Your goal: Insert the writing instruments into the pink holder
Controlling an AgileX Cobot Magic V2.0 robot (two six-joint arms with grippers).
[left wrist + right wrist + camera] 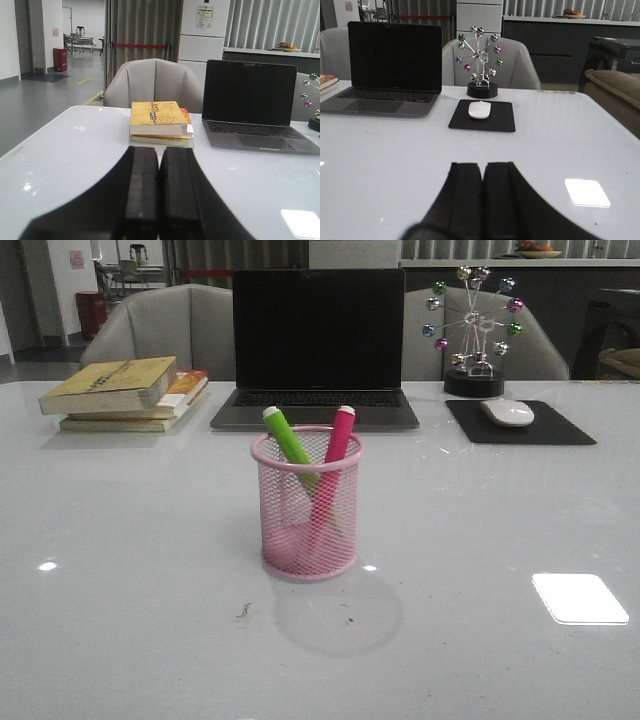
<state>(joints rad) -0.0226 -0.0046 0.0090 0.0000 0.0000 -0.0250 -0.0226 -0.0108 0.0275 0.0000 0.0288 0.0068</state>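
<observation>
White glossy table point(120, 570) spread wide, bright window glare at four o'clock. Open laptop point(318, 340) at twelve o'clock, screen black, no brand legible. Stack of books point(125, 392) at ten o'clock, yellow cover on top, dark printing there too blurred to read. Black mouse pad point(520, 425) at two o'clock carrying a white mouse point(508, 412); just behind it, a ferris-wheel desk ornament point(474, 335) with coloured balls on a black base. Dead centre, pink holder point(307, 505) standing upright on the table. Inside it, both markers: lime green marker point(289, 438) leaning toward eleven o'clock, magenta marker point(337, 445) leaning toward one o'clock, whitish ends poking above the rim, lower ends crossing behind the mesh. Left hand point(159, 192) nearly closed, pads slightly apart, above bare table. Right hand point(483, 200) likewise nearly closed, facing the mouse pad. Poster on a far wall in the left wrist view, text unreadable.
</observation>
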